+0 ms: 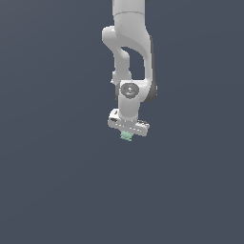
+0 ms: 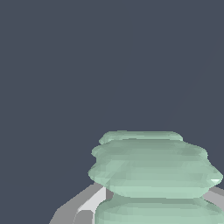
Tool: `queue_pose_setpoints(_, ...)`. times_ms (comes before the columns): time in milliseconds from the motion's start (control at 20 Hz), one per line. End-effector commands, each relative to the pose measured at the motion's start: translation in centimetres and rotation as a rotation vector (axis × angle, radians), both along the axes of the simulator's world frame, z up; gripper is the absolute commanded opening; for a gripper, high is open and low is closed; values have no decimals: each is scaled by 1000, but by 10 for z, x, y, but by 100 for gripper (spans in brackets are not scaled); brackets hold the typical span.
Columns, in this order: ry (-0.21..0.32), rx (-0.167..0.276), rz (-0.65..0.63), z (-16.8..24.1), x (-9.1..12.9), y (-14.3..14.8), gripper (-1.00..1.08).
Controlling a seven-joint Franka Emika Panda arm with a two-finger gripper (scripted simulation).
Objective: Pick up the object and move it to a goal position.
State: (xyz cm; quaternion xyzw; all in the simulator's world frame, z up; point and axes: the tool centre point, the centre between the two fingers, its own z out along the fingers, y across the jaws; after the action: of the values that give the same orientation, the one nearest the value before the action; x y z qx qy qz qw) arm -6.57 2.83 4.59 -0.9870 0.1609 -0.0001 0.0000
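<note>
1 flat slate-grey backdrop (image 1: 52, 190) fills nearly the whole exterior view, uniform and unmarked, and the same grey lies behind everything in the wrist view. Next in size is the white Panda arm (image 1: 128, 43), which enters from the top edge of the exterior view and hangs downward in stacked rounded links, with a dark round joint cap facing the camera low on the wrist. Below that cap sits the gripper (image 1: 127, 134), a short white bar tilted so that its end toward the exterior view's right is lower. Its fingers are too small to make out in the exterior view; in the wrist view 1 grey finger (image 2: 83, 208) shows beside the object and a second grey sliver at the opposite side, both tight against it, so the fingers are narrowed onto the piece and holding it. Smallest is the object (image 1: 126, 136), a pale mint-green piece poking out directly beneath the gripper bar, touching it. In the wrist view the object (image 2: 153, 164) looms close, showing stacked horizontal ridges with bumpy, rounded edges and a translucent look. Whether it rests on a surface or hangs clear cannot be told, since the backdrop shows no shadow or contact line.
</note>
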Motion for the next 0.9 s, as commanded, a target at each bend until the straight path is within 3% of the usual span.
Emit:
queue_pose_setpoints(0,-1,0,0,6,4,0,-100)
queue_pose_setpoints(400,-1,-1,0,40,32,-3,-100)
queue_pose_setpoints(850,-1,-1,0,100,82,-7,-100)
